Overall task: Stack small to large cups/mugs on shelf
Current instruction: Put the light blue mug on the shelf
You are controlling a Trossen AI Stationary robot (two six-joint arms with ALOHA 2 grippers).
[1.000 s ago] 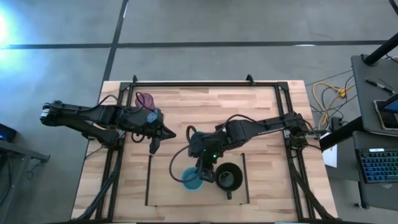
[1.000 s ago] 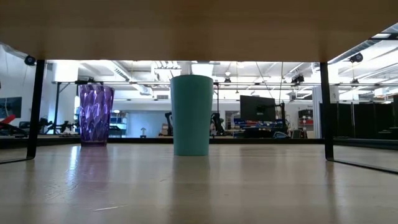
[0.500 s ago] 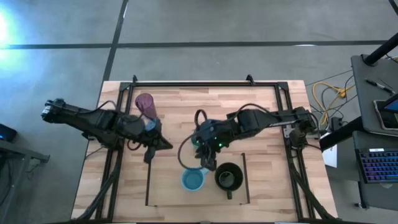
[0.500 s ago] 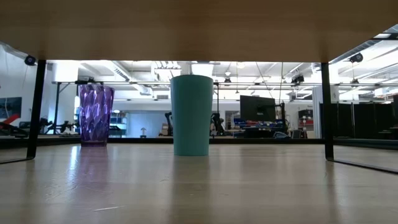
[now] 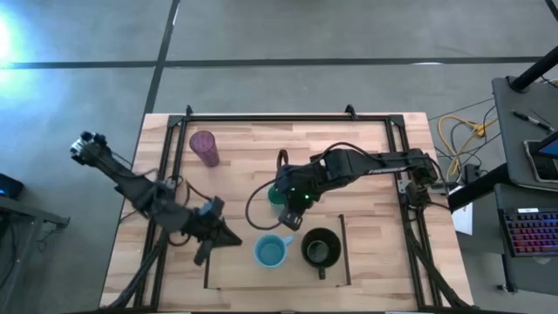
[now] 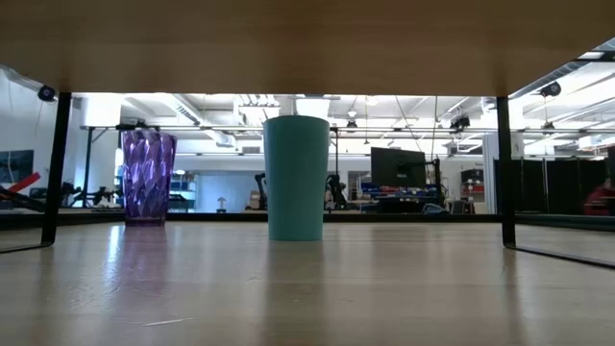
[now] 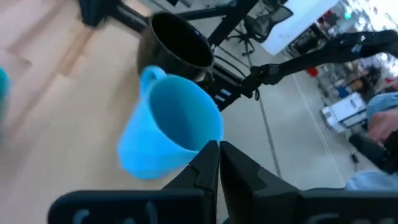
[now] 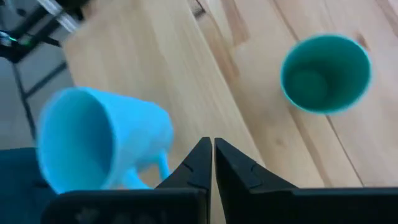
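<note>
The light-blue mug (image 5: 271, 251) and the black mug (image 5: 321, 249) stand upright side by side inside the shelf outline (image 5: 209, 262). Farther back, the green cup (image 5: 275, 199) stands on its base outside the outline, and the purple tumbler (image 5: 204, 146) stands at the far left. The low view also shows the green cup (image 6: 296, 178) and the purple tumbler (image 6: 147, 178). My right gripper (image 5: 292, 221) hovers shut between the green cup and the light-blue mug. My left gripper (image 5: 237, 242) is shut just left of the light-blue mug (image 7: 171, 130), apart from it.
A black metal frame (image 5: 288, 118) runs around the tabletop's far and side edges. Bare wood lies at the far right of the table and between the purple tumbler and the shelf outline.
My right gripper has let go of the light-blue mug and drawn back toward the far edge, leaving the mug upright in the outline. My left gripper has swung from beside the purple tumbler toward the near edge, ending just left of the light-blue mug.
</note>
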